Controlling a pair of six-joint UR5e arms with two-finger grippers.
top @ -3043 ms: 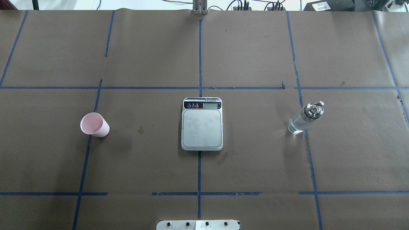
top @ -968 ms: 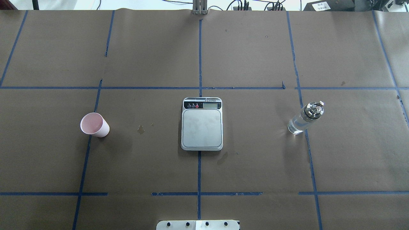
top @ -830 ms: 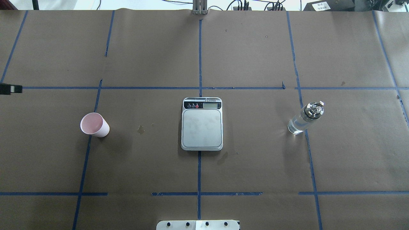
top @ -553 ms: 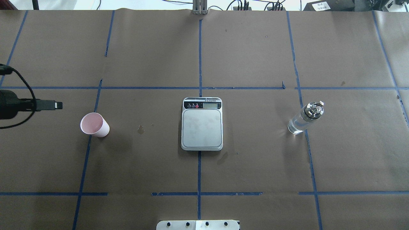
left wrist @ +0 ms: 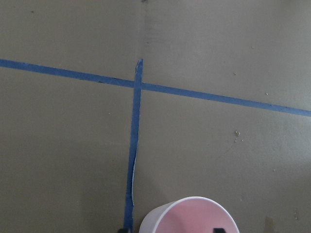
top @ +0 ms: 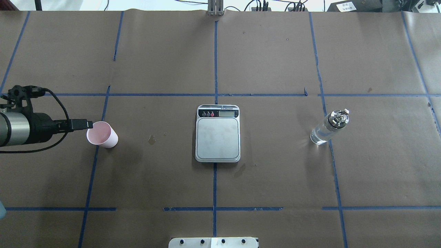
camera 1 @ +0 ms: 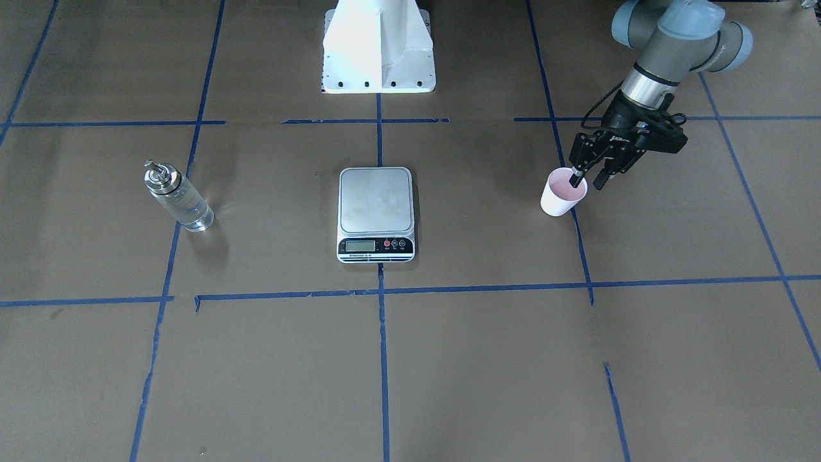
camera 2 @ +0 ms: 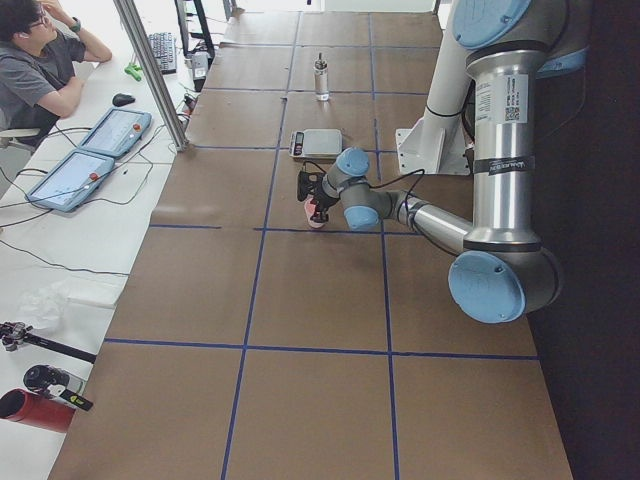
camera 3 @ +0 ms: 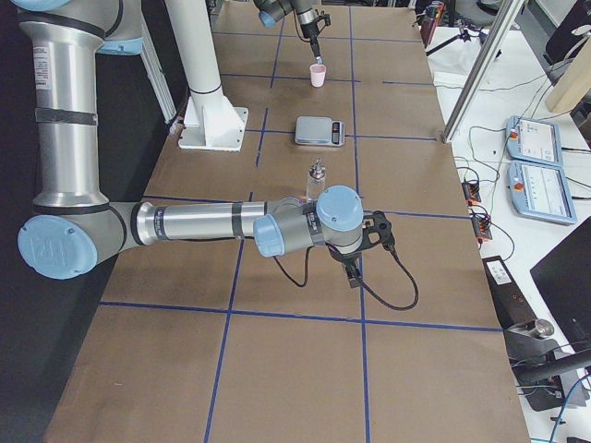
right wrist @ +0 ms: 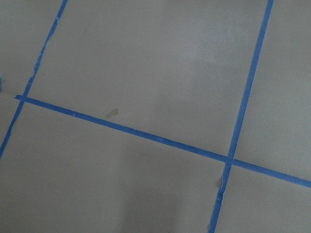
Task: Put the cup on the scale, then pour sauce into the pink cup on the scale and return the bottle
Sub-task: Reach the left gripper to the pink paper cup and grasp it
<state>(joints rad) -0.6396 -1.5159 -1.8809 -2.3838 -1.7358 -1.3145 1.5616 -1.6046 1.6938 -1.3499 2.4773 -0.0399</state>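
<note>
a: what's nearest us, here at the table's right end?
b: the right gripper. it points down at the brown paper of the table, high above the blue tape lines. whether its claw is apart or together, i cannot tell from this side.

a: and past it?
b: take the scale as the middle of a dial, with the robot's base at six o'clock. the bottle stands upright at three o'clock, well apart from the scale, on a tape line, with its metal spout on top.

a: the scale itself?
b: it lies flat on the middle tape line. its display strip is on the twelve o'clock edge, the side away from the base.

a: where's the cup?
b: farthest from us, at nine o'clock. the cup stands upright on the paper, on a tape line, mouth up, well apart from the scale.

a: and the left claw?
b: the left gripper hangs at the cup's nine o'clock side, jaws apart, straddling the rim. one of its fingers is over the pink inside and the other is outside the wall. i cannot tell whether either one touches the wall.
</note>
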